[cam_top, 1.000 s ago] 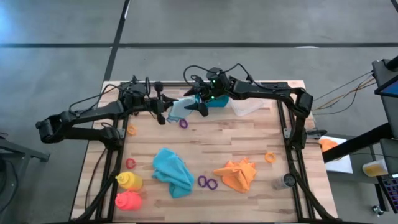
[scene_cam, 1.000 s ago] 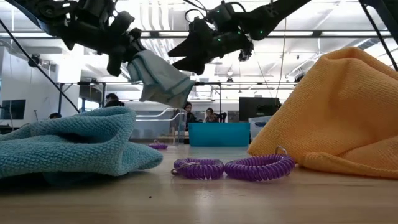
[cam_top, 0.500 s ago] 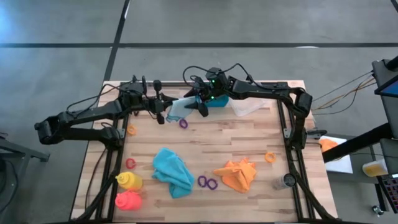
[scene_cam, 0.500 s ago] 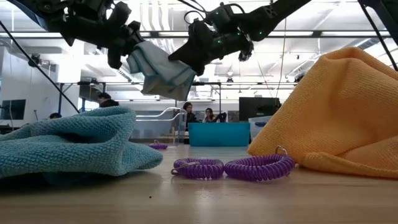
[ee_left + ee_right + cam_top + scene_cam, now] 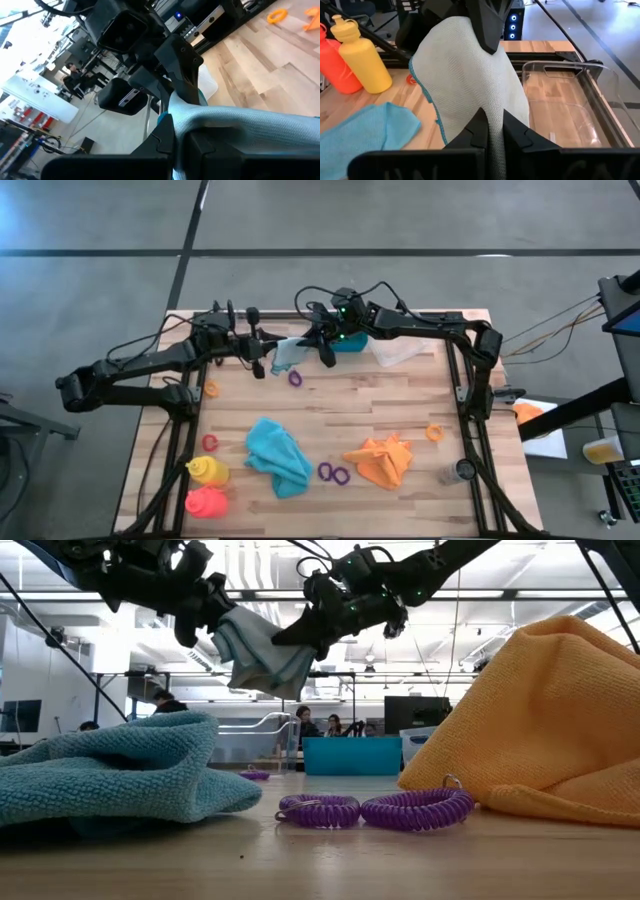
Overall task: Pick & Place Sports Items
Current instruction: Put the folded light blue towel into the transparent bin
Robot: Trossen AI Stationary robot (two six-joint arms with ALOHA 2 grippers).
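The pale blue cloth (image 5: 285, 352) hangs above the desk (image 5: 400, 395), pinched between our left hand (image 5: 264, 360) and right hand (image 5: 322, 352), both clamped on it.

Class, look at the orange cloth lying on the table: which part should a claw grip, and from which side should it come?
Grip the raised fold at the top of the orange cloth, coming straight down from above. It lies crumpled in a heap, so its peak stands clear of the table and gives fingers something to pinch, while its flat edges hug the wood.
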